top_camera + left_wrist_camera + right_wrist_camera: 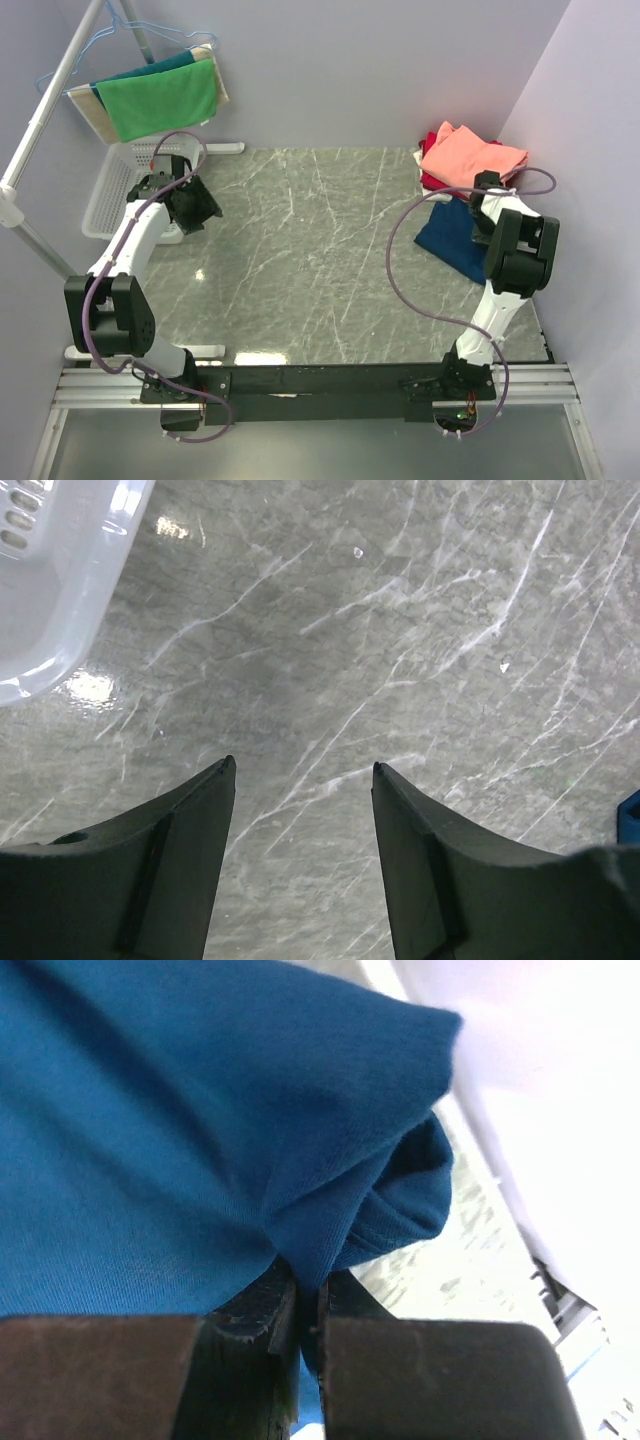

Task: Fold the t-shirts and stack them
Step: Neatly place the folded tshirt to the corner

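Note:
The navy-blue t-shirt [450,238] lies folded flat at the right side of the table, below the folded salmon-pink t-shirt [470,157], which rests on the red one [432,178]. My right gripper [483,203] is shut on a fold of the blue t-shirt [200,1140], with cloth pinched between its fingers [260,1310]. The chest print does not show. My left gripper [195,208] is open and empty over the bare tabletop [400,630] at the far left, next to the basket.
A white mesh basket [118,183] stands at the far left, and its corner shows in the left wrist view [50,570]. A green cloth [160,98] hangs on a hanger above it. The right wall stands close beside the shirt pile.

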You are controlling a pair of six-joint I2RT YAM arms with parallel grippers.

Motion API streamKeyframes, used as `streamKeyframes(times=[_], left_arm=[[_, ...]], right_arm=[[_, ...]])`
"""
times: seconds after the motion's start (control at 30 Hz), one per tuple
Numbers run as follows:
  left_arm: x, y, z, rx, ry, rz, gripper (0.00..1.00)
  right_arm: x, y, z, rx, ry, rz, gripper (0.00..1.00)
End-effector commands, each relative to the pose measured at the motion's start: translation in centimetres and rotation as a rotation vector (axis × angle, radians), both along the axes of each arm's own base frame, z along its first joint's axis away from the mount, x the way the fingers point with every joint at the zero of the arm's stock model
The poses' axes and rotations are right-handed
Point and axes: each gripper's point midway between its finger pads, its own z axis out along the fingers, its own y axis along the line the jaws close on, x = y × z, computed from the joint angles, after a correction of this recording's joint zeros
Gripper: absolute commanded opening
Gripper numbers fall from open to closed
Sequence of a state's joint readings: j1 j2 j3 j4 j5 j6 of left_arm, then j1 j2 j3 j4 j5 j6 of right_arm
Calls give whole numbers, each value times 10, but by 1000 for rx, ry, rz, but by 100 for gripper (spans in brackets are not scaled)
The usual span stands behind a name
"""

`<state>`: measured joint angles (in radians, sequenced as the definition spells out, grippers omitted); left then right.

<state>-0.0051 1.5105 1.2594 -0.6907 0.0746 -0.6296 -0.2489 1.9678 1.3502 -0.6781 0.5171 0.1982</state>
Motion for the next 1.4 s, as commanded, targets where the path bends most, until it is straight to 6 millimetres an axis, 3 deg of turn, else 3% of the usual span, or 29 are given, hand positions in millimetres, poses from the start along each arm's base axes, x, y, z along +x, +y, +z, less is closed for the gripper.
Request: streamKeyframes(times=[0.0, 0.13, 0.2, 0.43, 0.6, 0.63, 0.67, 0.73, 0.77, 0.87, 0.97, 1.1, 1.2, 1.37], left_arm=[[20, -5, 20, -26, -77, -19, 62], [22, -5, 19, -31, -67, -20, 62], [24, -6, 18, -38, -62, -19, 62], [28, -11, 22, -67, -69, -22, 61], [31, -14, 25, -86, -85, -25, 61], [32, -15, 26, -88, -89, -25, 61], [32, -15, 26, -92, -92, -26, 62], [33, -16, 25, -95, -92, -29, 62], [33, -16, 25, -96, -93, -30, 62], [35, -17, 25, -98, -98, -35, 62], [35, -17, 24, -94, -102, -42, 62], [34, -16, 22, -87, -100, -48, 62], [32, -17, 23, -87, -107, -52, 62], [27, -16, 23, -80, -117, -53, 62]], right_arm=[[4, -34, 15, -108, 0, -100, 0], [26, -44, 24, -122, -33, -138, 0], [31, -47, 19, -119, -12, -144, 0], [74, -62, 40, -151, -94, -149, 0], [82, -71, 40, -184, -65, -158, 1], [85, -72, 42, -192, -73, -164, 5], [83, -73, 42, -198, -66, -169, 24], [83, -73, 44, -199, -78, -176, 38], [83, -73, 51, -206, -101, -183, 50], [80, -73, 66, -218, -138, -200, 65], [74, -71, 85, -226, -180, -228, 68], [71, -57, 104, -210, -238, -214, 69], [74, -32, 114, -212, -260, -159, 69], [87, 23, 94, -107, -240, -39, 69]])
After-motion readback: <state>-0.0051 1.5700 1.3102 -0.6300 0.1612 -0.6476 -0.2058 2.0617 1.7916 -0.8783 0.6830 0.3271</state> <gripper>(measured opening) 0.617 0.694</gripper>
